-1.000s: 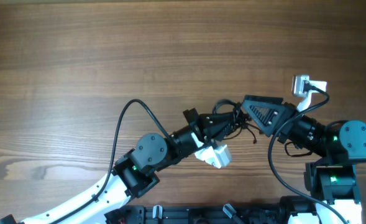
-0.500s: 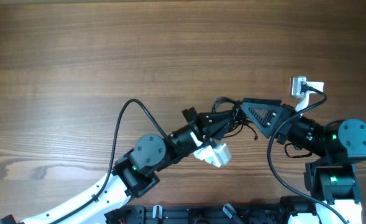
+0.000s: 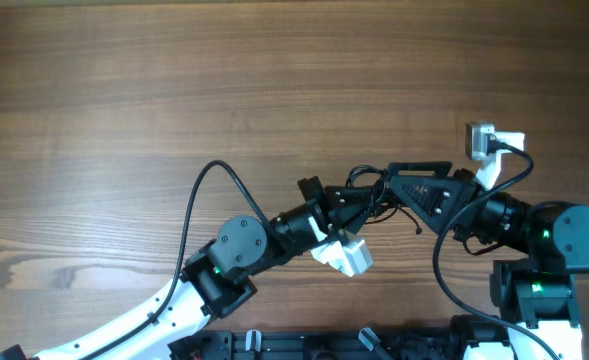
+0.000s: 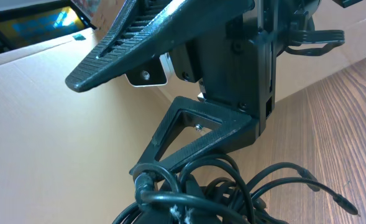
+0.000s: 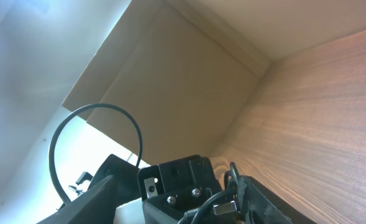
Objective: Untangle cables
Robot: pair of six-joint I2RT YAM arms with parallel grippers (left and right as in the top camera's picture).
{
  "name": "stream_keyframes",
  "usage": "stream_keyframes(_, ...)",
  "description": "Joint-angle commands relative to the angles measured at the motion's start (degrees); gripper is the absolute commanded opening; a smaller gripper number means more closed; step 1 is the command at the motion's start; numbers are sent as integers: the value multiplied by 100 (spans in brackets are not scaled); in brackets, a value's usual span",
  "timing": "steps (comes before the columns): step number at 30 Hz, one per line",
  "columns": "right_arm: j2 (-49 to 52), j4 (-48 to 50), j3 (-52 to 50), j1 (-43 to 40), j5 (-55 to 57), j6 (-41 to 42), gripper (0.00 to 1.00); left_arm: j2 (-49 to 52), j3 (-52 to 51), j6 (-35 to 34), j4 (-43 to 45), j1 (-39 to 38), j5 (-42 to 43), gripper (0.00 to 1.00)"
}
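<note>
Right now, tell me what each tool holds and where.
Left tool pinches the cables by their knotted clump; right tool stands open, holding nothing.

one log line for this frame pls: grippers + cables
task: untangle cables | left gripper: shut on cables | right gripper: open, one fingertip at clump | cables: tangled, between both grippers

Left end effector [image 3: 366,201] clamped, right [image 3: 394,184] apparently spread.

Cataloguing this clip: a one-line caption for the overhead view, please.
Left gripper shut on tangled cables, open right gripper facing it over wooden table.
</note>
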Motion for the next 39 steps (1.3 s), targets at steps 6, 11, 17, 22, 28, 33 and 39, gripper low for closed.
stream_keyframes(6, 0, 444, 28, 4, -693, 280, 64, 4, 81, -98, -15, 39, -44, 4)
stream_keyframes(11, 0, 767, 28, 2, -776, 525, 64, 140, 81, -98, -22, 39, -48, 4)
stream_keyframes(17, 0, 754, 28, 2, -754, 457, 64, 138, 81, -96, 450, 37, -588, 4)
stream_keyframes(22, 0, 470, 28, 2, -761, 400, 64, 140, 81, -105, 553, 35, -553, 4)
stream_keyframes(28, 0, 474, 28, 2, -756, 343, 61, 138, 81, -138, 474, -15, -629, 4)
stream_keyframes(33, 0, -713, 28, -20, 22, -317, 72, 68, 81, -144, 546, -17, -2848, 4)
stream_keyframes(39, 0, -835, 28, -13, -63, -1615, 85, 20, 81, -691, 542, -22, -4111, 4)
